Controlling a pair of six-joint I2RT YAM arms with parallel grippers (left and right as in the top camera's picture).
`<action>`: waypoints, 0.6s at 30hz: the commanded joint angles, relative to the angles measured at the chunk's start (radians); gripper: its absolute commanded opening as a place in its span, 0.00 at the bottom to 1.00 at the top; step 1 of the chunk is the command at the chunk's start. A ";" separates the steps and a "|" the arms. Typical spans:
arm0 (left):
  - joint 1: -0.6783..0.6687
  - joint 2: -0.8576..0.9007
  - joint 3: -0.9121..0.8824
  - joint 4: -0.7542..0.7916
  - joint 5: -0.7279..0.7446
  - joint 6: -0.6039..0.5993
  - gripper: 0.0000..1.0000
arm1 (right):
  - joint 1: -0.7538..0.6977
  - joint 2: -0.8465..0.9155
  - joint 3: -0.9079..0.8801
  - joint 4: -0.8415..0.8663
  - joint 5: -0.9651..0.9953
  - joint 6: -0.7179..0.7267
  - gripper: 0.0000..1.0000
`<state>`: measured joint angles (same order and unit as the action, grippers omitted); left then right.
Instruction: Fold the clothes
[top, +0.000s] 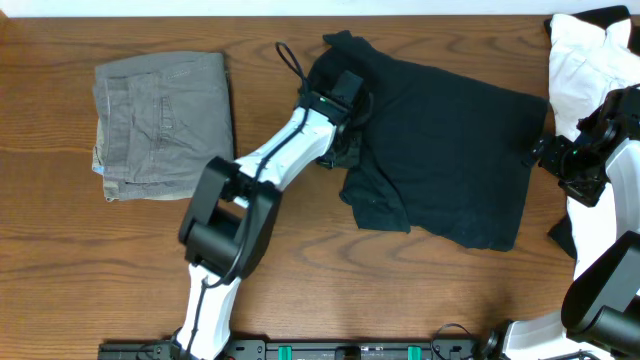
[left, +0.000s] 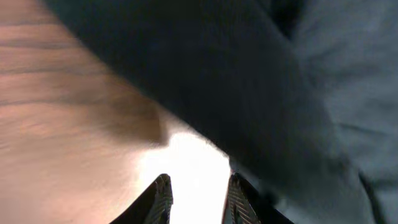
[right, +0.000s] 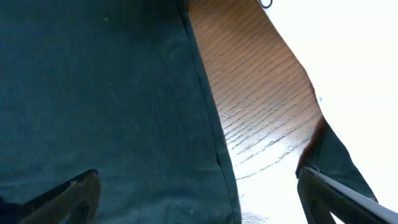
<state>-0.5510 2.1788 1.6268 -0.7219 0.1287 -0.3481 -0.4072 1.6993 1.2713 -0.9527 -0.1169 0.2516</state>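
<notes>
The clothes, a black T-shirt (top: 450, 160), lie spread out flat on the wooden table (top: 400, 290), with bunched fabric along the left side. My left gripper (top: 345, 90) is low over that bunched left edge. In the left wrist view its jaws (left: 196, 180) stand a little apart over bare, glaring table, and the shirt (left: 249, 81) lies against the right finger (left: 239, 202). My right gripper (top: 535, 150) is at the shirt's right edge. It stands wide open (right: 198, 176) astride the hem, with the black fabric (right: 106, 93) under its left finger.
Folded grey-green trousers (top: 165, 125) lie at the left of the table. A white garment (top: 585, 65) is heaped at the back right corner, beside my right arm. A thin black loop of my left arm's own cable shows just left of the shirt's collar end.
</notes>
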 joint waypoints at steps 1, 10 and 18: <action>0.000 0.024 -0.002 0.045 0.029 -0.013 0.32 | 0.006 -0.002 0.004 -0.001 -0.003 -0.006 0.99; -0.005 -0.005 0.081 0.169 0.017 -0.004 0.29 | 0.006 -0.002 0.004 -0.001 -0.004 -0.006 0.99; -0.035 0.033 0.079 0.318 0.017 -0.001 0.29 | 0.006 -0.002 0.004 -0.001 -0.004 -0.006 0.99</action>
<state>-0.5701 2.2028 1.6913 -0.4171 0.1505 -0.3477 -0.4072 1.6993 1.2713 -0.9531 -0.1169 0.2516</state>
